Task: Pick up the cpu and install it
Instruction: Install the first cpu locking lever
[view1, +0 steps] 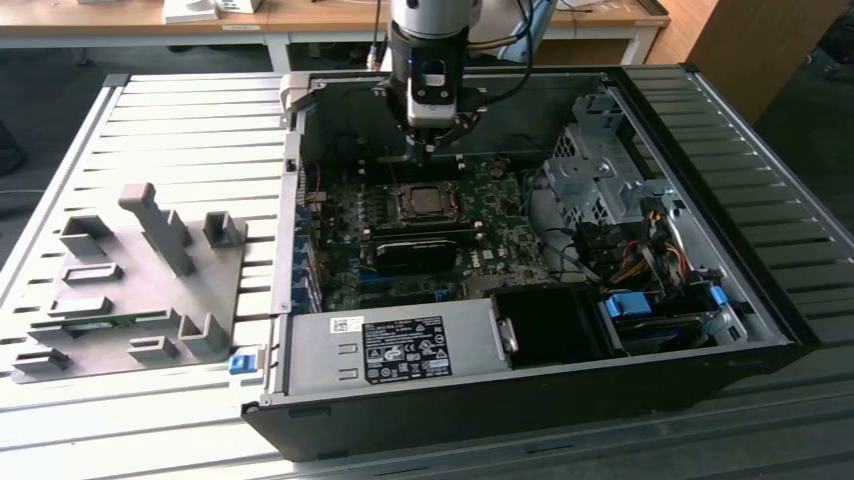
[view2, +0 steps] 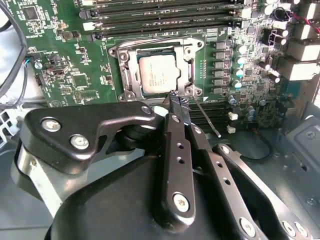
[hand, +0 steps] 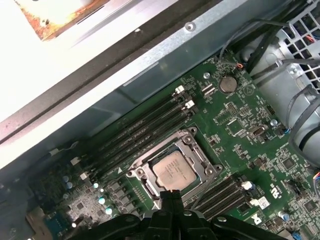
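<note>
The cpu (view2: 157, 74), a small square chip with a silvery-grey top, lies flat inside the metal-framed socket (view2: 126, 67) of the green motherboard (view1: 487, 240); it also shows as the cpu (hand: 173, 171) and the cpu (view1: 427, 203). My gripper (view2: 178, 101) hangs above the socket's edge, apart from the chip. Its black fingers are shut together with nothing between them. In the first wrist view the gripper (hand: 172, 196) points down just beside the socket frame. In the exterior view the gripper (view1: 426, 152) is inside the open computer case, over the far side of the socket.
The black computer case (view1: 534, 400) lies open on a slatted table. Memory slots (hand: 140, 132) run beside the socket. A drive cage (view1: 601, 165), cables (view1: 641, 255) and a power supply (view1: 394, 345) crowd the case. A grey holder plate (view1: 127, 290) sits at the exterior view's left.
</note>
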